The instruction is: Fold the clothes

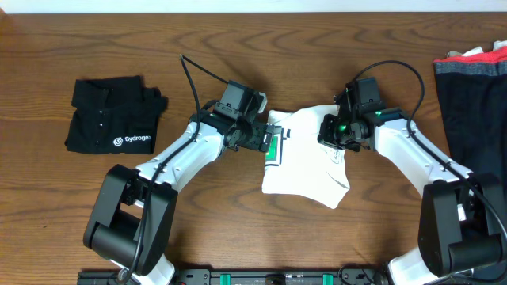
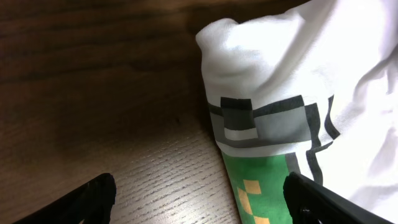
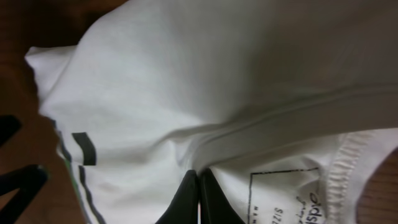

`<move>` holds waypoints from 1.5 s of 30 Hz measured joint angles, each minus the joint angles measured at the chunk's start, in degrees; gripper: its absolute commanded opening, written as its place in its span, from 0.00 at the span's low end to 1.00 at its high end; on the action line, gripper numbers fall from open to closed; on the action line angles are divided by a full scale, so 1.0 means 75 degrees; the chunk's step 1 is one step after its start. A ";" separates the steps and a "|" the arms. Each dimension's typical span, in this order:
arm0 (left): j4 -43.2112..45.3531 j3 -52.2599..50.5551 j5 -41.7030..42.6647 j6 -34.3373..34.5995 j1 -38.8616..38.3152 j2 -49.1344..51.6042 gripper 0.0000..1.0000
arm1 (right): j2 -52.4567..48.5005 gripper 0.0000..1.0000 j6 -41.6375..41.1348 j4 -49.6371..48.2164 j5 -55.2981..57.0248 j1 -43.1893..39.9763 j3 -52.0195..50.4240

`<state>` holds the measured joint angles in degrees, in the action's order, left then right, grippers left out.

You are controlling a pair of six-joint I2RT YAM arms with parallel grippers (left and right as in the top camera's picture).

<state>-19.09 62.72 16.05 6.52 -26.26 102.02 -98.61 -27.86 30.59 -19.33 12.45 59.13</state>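
The white T-shirt (image 1: 305, 162) lies bunched and partly folded at the table's centre, its green-and-white logo patch (image 1: 273, 149) at its left edge. My left gripper (image 1: 264, 142) is open and straddles that left edge; in the left wrist view its fingers (image 2: 200, 193) are wide apart over the wood and the green patch (image 2: 258, 186). My right gripper (image 1: 336, 141) is shut on a raised fold of the T-shirt (image 3: 205, 74) beside the printed neck label; its fingertips (image 3: 199, 180) press together.
A folded black shirt (image 1: 111, 120) with white lettering lies at the left. A pile of dark and red clothes (image 1: 475, 87) sits at the right edge. The wooden table (image 1: 238, 214) shows around the shirt.
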 measured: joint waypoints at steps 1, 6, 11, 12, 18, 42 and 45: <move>0.0000 0.0000 0.0000 -0.0009 0.0000 0.0000 0.92 | 0.0000 0.01 0.0038 0.0003 0.0070 0.0003 0.0000; 0.0000 0.0000 0.0000 -0.0050 0.0000 0.0000 0.93 | 0.0000 0.01 0.0420 0.0248 0.0527 -0.0017 0.0000; 0.0000 0.0000 0.0000 -0.0050 0.0000 0.0000 0.99 | 0.0000 0.01 0.0746 0.0901 0.0822 -0.0152 -0.0006; 0.0000 0.0000 0.0000 -0.0076 0.0000 0.0000 0.99 | 0.0000 0.01 0.0793 0.1032 0.0912 -0.0184 -0.0006; 0.0361 0.0000 0.0012 -0.0076 0.0000 0.0000 0.98 | 0.0000 0.01 0.1035 0.1189 0.1215 -0.0204 -0.0009; 0.3649 0.0003 0.2276 0.0819 -0.0006 0.1810 0.63 | 0.0000 0.01 0.1180 0.1000 0.1387 -0.0204 -0.0009; 0.3783 0.0003 0.2305 0.0935 -0.0006 0.1827 0.32 | 0.0000 0.01 0.1180 0.0991 0.1387 -0.0204 -0.0009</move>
<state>9.28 62.74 33.34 13.54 -26.30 115.72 -98.61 -19.00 38.02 -8.93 10.92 59.07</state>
